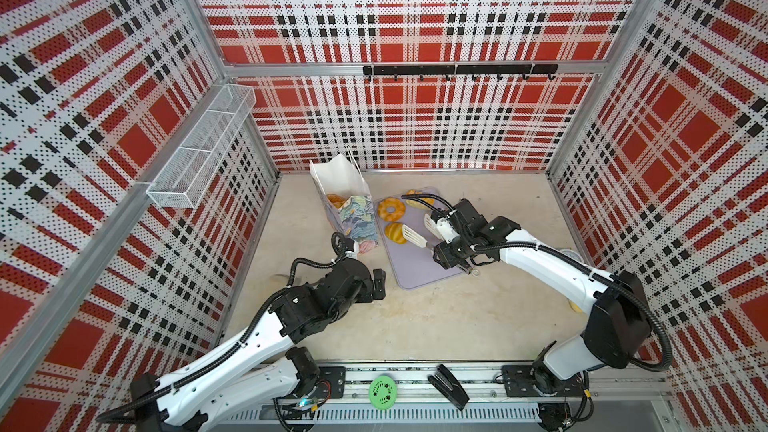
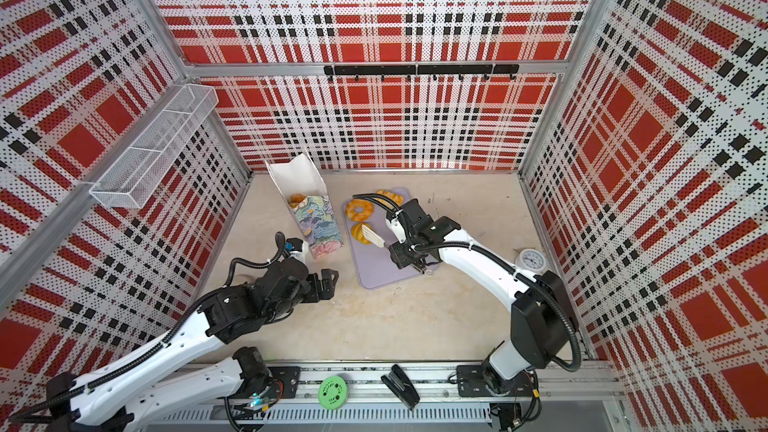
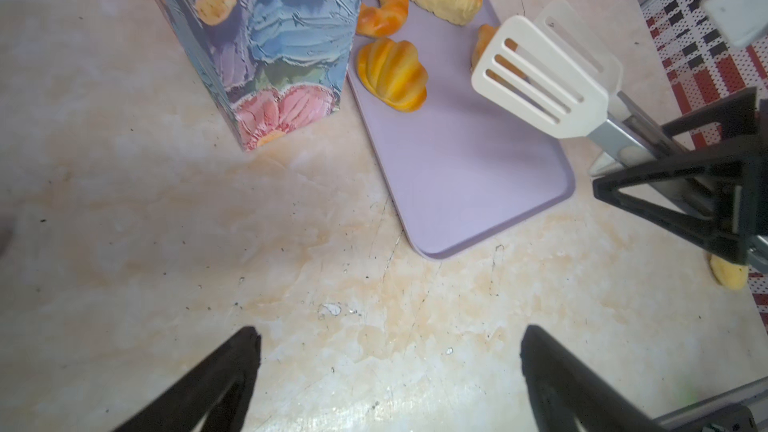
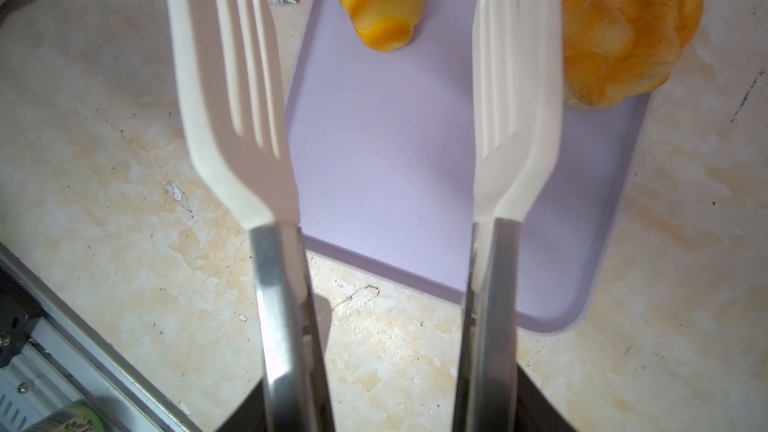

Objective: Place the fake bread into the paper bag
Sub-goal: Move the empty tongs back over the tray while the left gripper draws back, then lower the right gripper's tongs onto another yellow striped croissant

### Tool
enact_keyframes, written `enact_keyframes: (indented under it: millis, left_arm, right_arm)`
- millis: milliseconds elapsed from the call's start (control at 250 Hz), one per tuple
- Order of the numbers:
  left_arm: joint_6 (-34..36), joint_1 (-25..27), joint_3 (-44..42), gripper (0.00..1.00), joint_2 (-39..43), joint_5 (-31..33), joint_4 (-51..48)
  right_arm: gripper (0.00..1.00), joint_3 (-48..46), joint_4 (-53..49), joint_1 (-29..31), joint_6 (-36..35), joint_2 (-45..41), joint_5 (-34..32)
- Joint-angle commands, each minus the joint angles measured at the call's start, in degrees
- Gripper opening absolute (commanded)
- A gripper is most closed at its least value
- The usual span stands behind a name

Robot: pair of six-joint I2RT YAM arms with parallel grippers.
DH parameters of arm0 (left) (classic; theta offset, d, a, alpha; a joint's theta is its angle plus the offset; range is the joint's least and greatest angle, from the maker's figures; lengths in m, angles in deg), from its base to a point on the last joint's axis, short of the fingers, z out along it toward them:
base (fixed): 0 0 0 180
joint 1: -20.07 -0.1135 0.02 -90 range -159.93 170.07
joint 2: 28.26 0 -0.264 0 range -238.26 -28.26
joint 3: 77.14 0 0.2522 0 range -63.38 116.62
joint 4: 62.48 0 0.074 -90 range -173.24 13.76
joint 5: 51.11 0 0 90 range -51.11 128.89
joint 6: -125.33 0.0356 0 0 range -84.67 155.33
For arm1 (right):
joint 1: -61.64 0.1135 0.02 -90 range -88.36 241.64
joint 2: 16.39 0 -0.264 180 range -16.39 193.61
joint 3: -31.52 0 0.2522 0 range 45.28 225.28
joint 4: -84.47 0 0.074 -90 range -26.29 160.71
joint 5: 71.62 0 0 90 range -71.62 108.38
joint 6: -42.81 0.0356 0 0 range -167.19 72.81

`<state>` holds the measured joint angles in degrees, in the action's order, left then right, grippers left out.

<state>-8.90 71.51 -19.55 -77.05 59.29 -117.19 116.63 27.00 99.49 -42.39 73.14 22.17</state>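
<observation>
Where the paper bag point(image 1: 357, 218) gapes, fake bread point(image 1: 336, 200) shows only partly.

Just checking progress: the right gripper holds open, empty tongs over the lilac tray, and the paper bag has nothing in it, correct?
No: the paper bag holds at least one golden pastry, seen in both top views. The right gripper does hold open, empty tongs over the lilac tray.

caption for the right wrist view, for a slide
White-tipped tongs spread open at the lilac tray, striped bun and flaky pastry ahead
</observation>
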Motion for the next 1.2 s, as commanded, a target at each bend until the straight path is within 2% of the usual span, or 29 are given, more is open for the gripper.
enact_keyframes:
  millis: [0, 264, 508, 660, 824, 1197]
  left_arm:
    - [-3.2, 1.9, -1.1, 0.99, -1.3, 2.4, 3.3]
    - [-4.6, 5.3, -3.4, 1.00, -4.6, 3.6, 7.0]
    - [-5.1, 5.9, -5.1, 0.99, -4.8, 5.1, 9.1]
    - [-4.6, 5.1, -5.4, 0.99, -3.0, 6.7, 8.3]
    - [-4.0, 1.8, -5.8, 0.99, -1.4, 3.6, 7.0]
    - [-3.8, 0.8, -6.6, 0.99, -0.8, 2.6, 6.8]
  right_arm:
    - [0.59, -0.8, 4.2, 0.0, -1.7, 1.6, -1.0]
    - [0.59, -2.3, 8.2, 0.0, -1.6, 6.2, -2.0]
    - [0.58, -0.2, 10.7, 0.5, -2.5, 11.7, -1.8]
    - [0.58, 2.9, 10.4, 1.6, -3.3, 15.3, -2.8]
    - [0.58, 5.2, 11.5, 2.2, -3.3, 18.3, -3.8]
    - [0.58, 9.0, 13.2, 2.3, -5.1, 22.8, -3.6]
